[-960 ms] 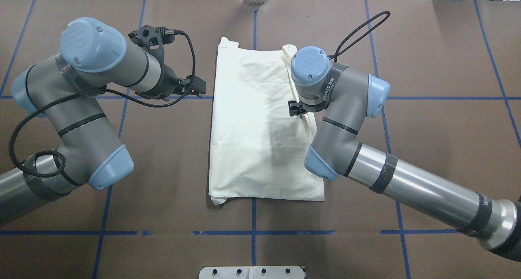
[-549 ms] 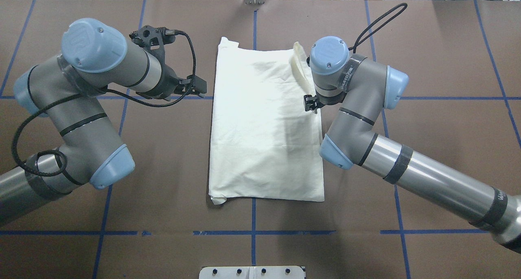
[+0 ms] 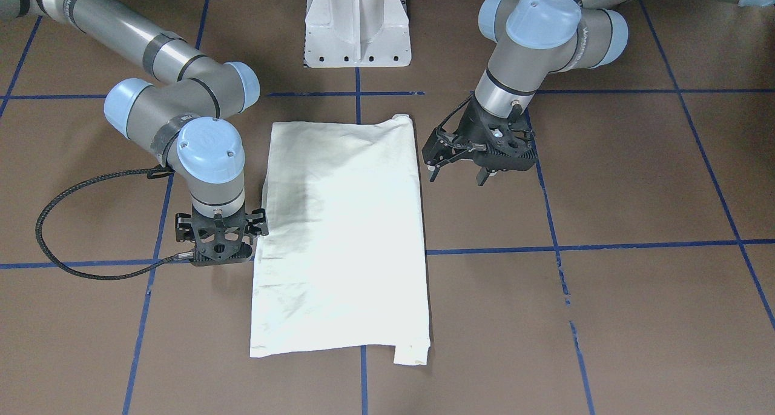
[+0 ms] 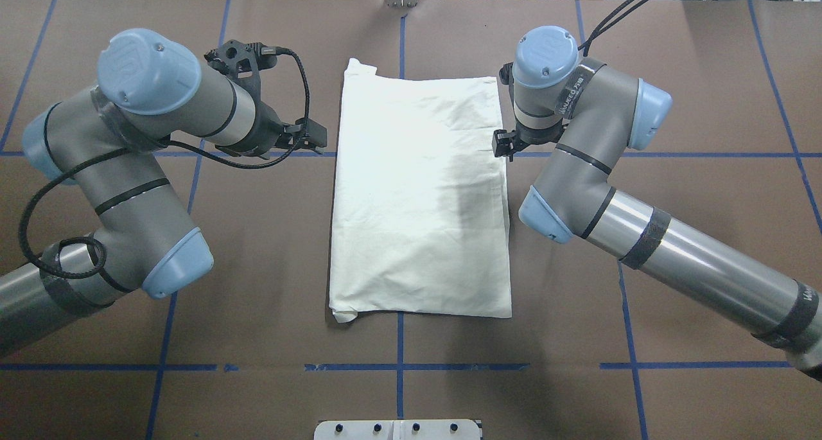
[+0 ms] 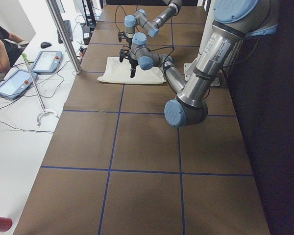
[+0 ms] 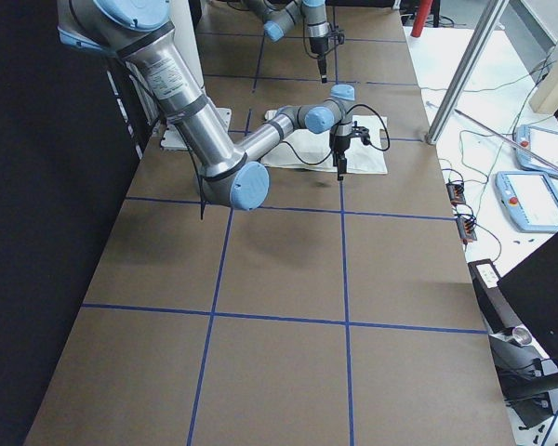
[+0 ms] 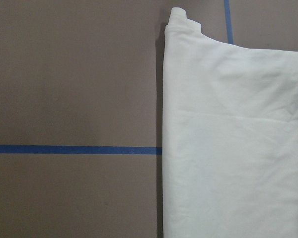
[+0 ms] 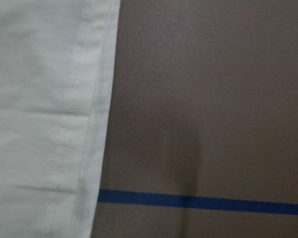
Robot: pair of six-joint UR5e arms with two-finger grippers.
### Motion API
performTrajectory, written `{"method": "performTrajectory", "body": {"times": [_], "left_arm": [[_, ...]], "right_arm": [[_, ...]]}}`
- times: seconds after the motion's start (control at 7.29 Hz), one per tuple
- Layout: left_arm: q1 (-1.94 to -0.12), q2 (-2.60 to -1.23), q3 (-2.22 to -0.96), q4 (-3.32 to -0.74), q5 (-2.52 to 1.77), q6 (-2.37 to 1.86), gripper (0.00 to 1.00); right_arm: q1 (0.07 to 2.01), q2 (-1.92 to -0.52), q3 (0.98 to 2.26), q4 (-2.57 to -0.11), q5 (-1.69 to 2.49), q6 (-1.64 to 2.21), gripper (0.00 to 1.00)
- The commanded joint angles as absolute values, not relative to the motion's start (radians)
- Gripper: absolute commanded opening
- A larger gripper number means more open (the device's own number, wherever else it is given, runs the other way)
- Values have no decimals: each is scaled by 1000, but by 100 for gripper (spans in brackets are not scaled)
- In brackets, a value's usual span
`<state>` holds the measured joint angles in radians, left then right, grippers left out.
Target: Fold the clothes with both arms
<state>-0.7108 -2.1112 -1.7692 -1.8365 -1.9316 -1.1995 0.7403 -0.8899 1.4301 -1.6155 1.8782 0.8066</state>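
Note:
The clothes are one cream-white shirt [image 4: 417, 196], folded into a long plain rectangle that lies flat in the middle of the brown table; no print shows. In the front-facing view the shirt [image 3: 345, 233] has a small tab sticking out at its near right corner. My left gripper [image 4: 314, 138] hovers just off the shirt's left long edge, and the front-facing view shows this left gripper [image 3: 458, 174] open and empty. My right gripper [image 4: 504, 146] hangs at the shirt's right long edge, beside the cloth; from the front the right gripper [image 3: 219, 239] looks open, holding nothing. Both wrist views show only shirt edge [image 7: 238, 148] [image 8: 39, 124] and table.
The white pedestal base [image 3: 357, 27] stands at the robot's side of the table. Blue tape lines [image 4: 399, 367] grid the brown surface. In the exterior left view a person [image 5: 0, 44] and teach pendants [image 5: 46, 61] are beyond the table's far edge.
The right gripper moved right and toward the far side. The strip of cloth that stood raised at the shirt's right edge now lies flat. The left arm has not moved.

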Motion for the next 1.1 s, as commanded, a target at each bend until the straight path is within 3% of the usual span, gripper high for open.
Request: {"method": "performTrajectory", "body": {"times": [0.0,0.41,0.69,0.96], "left_arm": [[-640,-2112,-1785,-1829,-1946,-1353,100],[-446,-2100,-1824,-1824,-1874,-1725,99],[-304,-2085,-1815,-1819,-1748,-1875,91],[-293,-2086,-1804,-1754,-1730,-1885,86]], "right_arm": [[750,-925,1570,-1626,1945,830,100],[752,-1099,1864,-1628,2035,947,100],[730,-1111,1914,-1625,2045,1021,100],[726,-1112,1919,-1624,2045,1029,100]]}}
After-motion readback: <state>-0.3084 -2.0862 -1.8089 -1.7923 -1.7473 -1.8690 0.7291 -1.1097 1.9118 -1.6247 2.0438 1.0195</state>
